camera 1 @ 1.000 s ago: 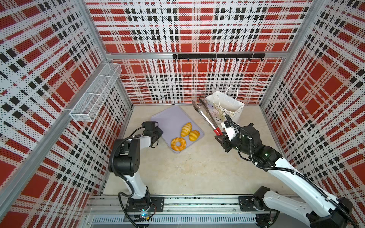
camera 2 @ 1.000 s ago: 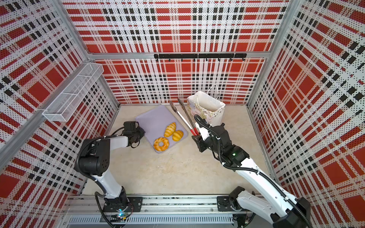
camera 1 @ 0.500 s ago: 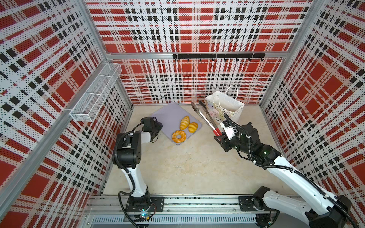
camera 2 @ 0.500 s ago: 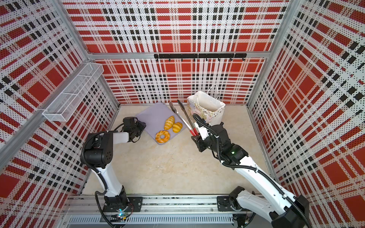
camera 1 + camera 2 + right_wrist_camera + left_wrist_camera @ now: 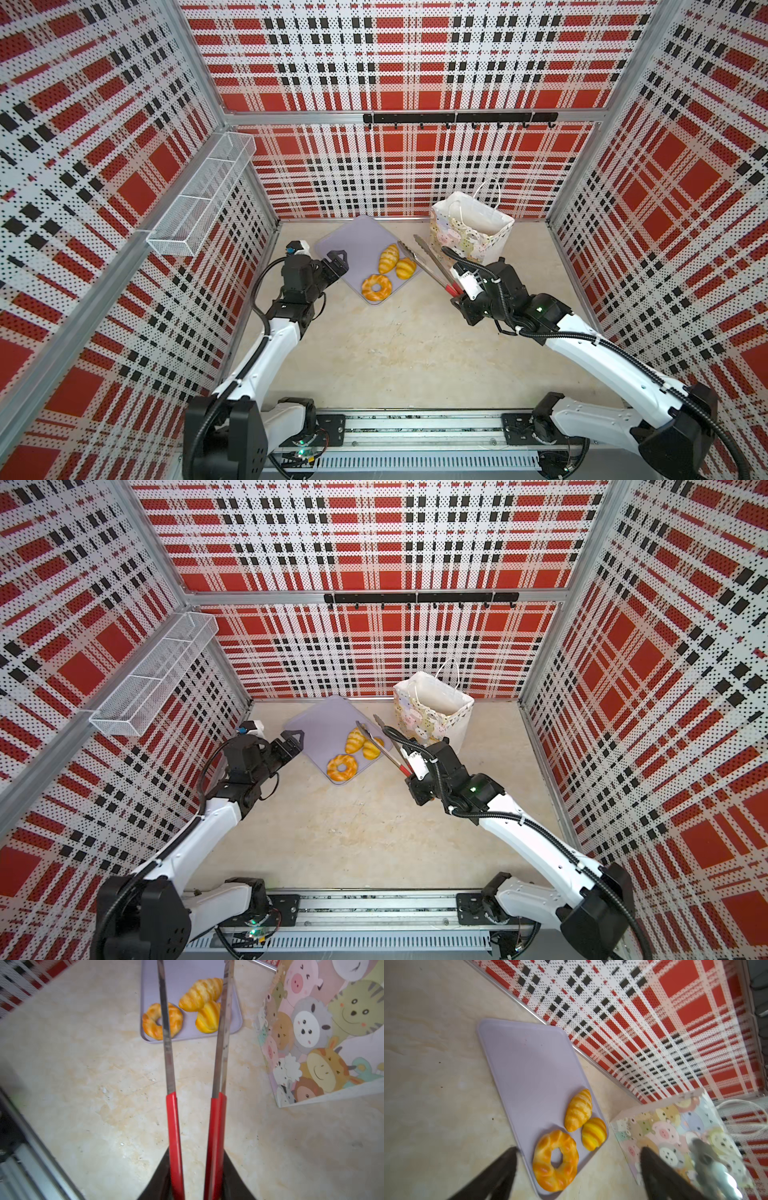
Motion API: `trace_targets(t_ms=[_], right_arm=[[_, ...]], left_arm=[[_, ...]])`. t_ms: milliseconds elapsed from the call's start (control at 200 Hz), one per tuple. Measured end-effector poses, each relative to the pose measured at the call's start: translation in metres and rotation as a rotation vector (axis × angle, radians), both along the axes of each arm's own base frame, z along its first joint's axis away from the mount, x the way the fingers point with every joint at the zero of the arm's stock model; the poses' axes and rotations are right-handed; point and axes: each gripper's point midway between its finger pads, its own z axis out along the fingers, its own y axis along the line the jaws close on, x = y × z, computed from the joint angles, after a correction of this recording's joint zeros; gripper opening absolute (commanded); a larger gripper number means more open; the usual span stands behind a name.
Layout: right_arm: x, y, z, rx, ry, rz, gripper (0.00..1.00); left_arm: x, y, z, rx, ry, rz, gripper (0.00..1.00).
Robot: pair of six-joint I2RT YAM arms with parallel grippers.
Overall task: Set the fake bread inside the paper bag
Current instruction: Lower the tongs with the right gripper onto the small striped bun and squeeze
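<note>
Three pieces of fake bread lie on a lavender tray (image 5: 353, 245): a ring doughnut (image 5: 376, 286), a ridged long roll (image 5: 388, 258) and a smaller ridged roll (image 5: 406, 268). The paper bag (image 5: 471, 232) stands upright and open-topped just right of the tray. My left gripper (image 5: 334, 266) is open at the tray's left edge; in its wrist view the doughnut (image 5: 555, 1160) lies between its spread fingers (image 5: 500, 1169). My right gripper (image 5: 196, 1155) is shut on the red handles of metal tongs (image 5: 172, 1122), whose open blades reach over the rolls (image 5: 200, 994) and the tray's right edge.
The tray's back corner is close to the rear wall. A wire basket (image 5: 199, 199) hangs on the left wall and a black hook rail (image 5: 459, 118) on the back wall. Bare beige tabletop (image 5: 395, 353) stretches in front of the tray and bag.
My left gripper has gone from shut to wide open at the tray's edge, and its arm has swung. The tray with the bread has slid slightly toward the back wall. The right arm has lowered the tongs toward the rolls.
</note>
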Motion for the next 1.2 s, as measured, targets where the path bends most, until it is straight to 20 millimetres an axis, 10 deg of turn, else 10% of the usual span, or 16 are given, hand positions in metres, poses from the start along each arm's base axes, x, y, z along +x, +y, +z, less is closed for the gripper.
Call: trace_targets(t_ms=[396,1202], right_arm=[[0.009,0.001,-0.059,-0.486,-0.073,0.018,0.29],[0.047,0.011,-0.077,-0.677,-0.052,-0.019,0.35]], left_arm=[[-0.038,-0.024,-0.024,0.047,0.099,-0.298,0.98],[-0.052,-0.045,-0.068,-0.057,0.208,-0.439,0.98]])
